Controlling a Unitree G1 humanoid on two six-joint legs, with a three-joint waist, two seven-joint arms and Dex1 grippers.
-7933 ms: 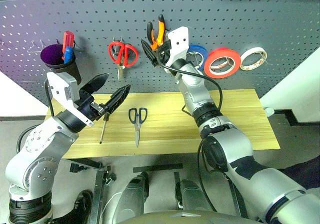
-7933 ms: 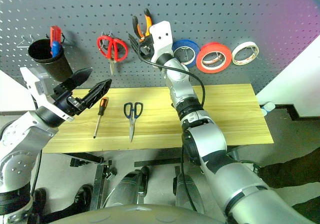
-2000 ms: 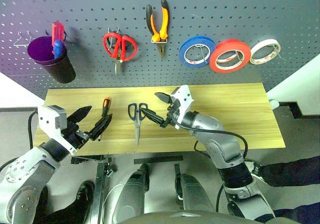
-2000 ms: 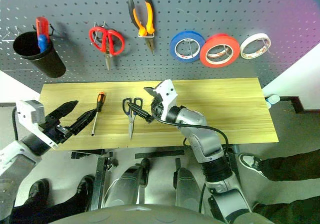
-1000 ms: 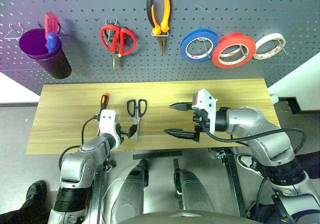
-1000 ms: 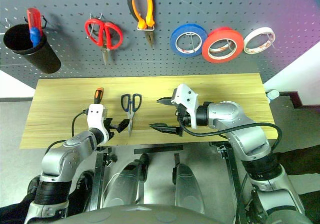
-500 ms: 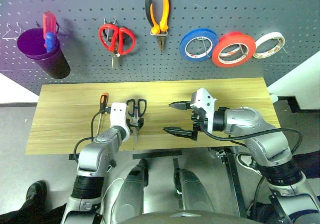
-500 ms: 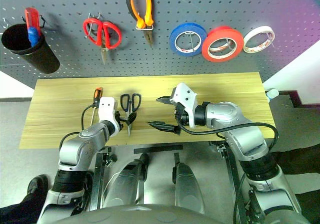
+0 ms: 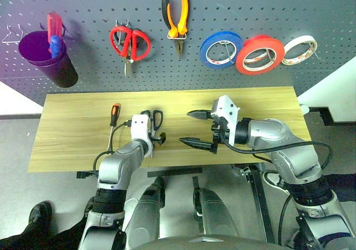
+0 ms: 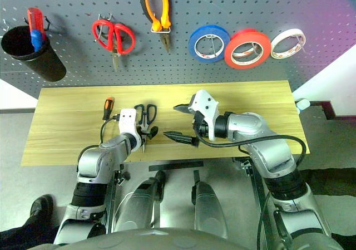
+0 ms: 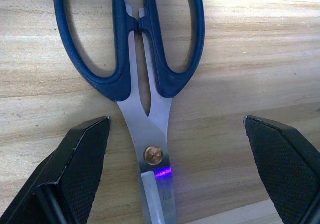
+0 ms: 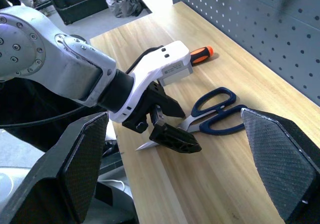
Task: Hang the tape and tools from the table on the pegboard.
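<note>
Left gripper (image 11: pixel 172 149) spread wide, straddling the blue scissors (image 11: pixel 135 59) flat on the table (image 9: pixel 72 144) — pickup step. Next: clamp near the pivot, lift. Right gripper (image 9: pixel 196 128) spread, empty, beside them.

We see our left hand (image 10: pixel 146 133) spread open over the dark-blue scissors (image 10: pixel 145 116) on the counter (image 10: pixel 67 127); our right hand (image 10: pixel 179 121) hovers open beside them.
</note>
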